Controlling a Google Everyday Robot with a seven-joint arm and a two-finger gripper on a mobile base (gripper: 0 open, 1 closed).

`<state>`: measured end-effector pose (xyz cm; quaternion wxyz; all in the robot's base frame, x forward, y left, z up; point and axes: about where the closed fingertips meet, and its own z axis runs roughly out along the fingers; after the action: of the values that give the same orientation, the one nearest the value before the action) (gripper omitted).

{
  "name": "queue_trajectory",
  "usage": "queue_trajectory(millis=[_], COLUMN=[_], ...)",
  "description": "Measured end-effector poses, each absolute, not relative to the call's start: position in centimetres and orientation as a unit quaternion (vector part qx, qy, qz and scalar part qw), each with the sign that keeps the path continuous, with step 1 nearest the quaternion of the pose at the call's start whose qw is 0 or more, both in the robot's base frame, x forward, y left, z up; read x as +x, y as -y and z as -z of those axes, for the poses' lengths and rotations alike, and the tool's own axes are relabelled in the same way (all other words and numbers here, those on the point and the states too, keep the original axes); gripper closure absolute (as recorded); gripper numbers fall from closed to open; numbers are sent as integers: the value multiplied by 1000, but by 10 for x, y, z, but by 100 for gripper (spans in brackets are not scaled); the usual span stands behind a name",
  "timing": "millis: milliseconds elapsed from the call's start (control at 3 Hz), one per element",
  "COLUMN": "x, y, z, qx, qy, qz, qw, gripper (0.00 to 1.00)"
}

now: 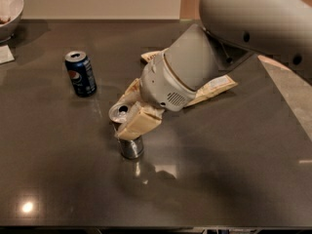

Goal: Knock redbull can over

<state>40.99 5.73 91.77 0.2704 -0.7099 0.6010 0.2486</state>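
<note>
The redbull can point(129, 144) is a slim silver can with a shiny open top, standing at the middle of the dark table point(234, 169) and leaning slightly left. My gripper point(132, 107) is right at the can's upper part. It is nearly closed, with one cream finger point(139, 123) lying against the can's right upper side and covering it. The other finger point(129, 88) is behind the can. The can's base and top rim show.
A dark-blue Pepsi can point(81, 74) stands upright to the left and further back. A tan snack bag point(214, 86) lies under my arm. A white bowl point(10, 8) and a white card point(6, 55) are at the far left corner. The table's edge runs along the right.
</note>
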Motion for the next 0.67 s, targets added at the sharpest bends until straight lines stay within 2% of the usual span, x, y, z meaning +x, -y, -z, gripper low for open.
queue_trajectory(millis=[333, 667], x=[432, 457], y=[-38, -15], z=[-925, -928], qx=[-708, -711], qy=[-627, -650], qz=[-213, -170], qw=[247, 209], gripper=[100, 100])
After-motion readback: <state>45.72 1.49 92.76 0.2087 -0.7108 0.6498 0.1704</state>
